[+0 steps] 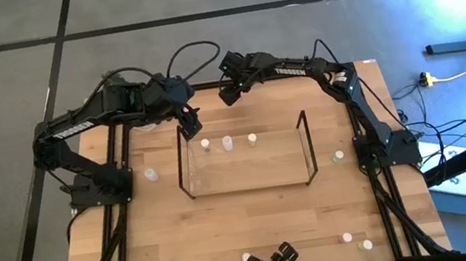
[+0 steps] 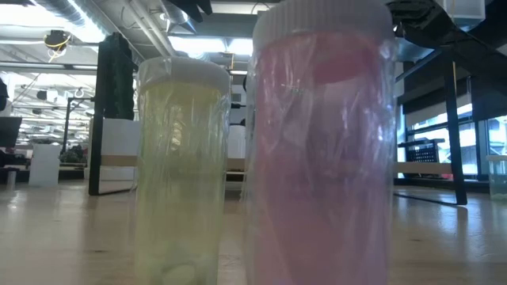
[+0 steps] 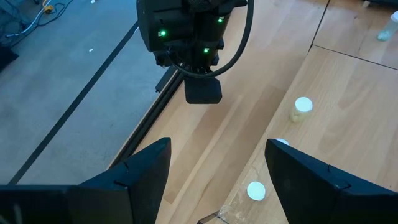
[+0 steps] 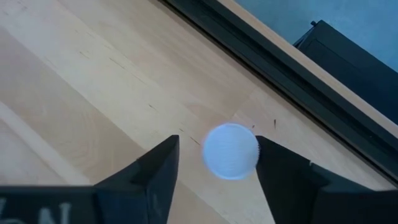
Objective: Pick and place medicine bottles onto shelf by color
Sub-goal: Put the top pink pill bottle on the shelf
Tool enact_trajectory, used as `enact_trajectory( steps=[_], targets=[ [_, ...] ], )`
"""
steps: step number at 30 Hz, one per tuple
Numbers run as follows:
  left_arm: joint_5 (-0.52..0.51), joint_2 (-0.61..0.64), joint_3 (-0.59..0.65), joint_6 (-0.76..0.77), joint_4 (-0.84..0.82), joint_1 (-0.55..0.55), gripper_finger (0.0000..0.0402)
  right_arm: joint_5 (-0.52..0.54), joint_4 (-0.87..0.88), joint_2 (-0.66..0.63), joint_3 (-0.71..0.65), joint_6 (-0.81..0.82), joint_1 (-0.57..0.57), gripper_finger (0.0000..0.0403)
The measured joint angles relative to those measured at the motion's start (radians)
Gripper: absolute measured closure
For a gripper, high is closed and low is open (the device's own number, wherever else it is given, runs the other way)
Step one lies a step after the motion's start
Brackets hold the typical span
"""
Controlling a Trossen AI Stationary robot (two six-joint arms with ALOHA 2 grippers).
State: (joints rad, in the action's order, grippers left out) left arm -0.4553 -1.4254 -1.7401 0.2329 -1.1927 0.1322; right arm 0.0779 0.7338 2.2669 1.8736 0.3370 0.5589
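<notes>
The right gripper's (image 4: 214,163) fingers straddle a white-capped bottle (image 4: 231,151) at the table's (image 1: 256,216) far edge, one just touching it; a firm grip I cannot tell. The left gripper (image 1: 192,123) hangs spread and empty over the shelf's (image 1: 245,158) far-left corner, three bottles (image 1: 227,142) standing inside. Others sit scattered around.

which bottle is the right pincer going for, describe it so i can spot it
Start at the clear shelf in the table's middle and go to the table's far edge. There the right pincer hangs over a lone white-capped bottle. Unlike the three bottles in the shelf, it stands outside the shelf, between the fingers.
</notes>
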Motion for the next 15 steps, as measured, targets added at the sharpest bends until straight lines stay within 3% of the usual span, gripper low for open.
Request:
enact_trajectory(
  steps=[15],
  targets=[
    [0.000,0.000,0.000,0.000,0.000,0.000,0.0147,0.000,0.000,0.000,0.000,-0.001,0.002,0.0261]
  ],
)
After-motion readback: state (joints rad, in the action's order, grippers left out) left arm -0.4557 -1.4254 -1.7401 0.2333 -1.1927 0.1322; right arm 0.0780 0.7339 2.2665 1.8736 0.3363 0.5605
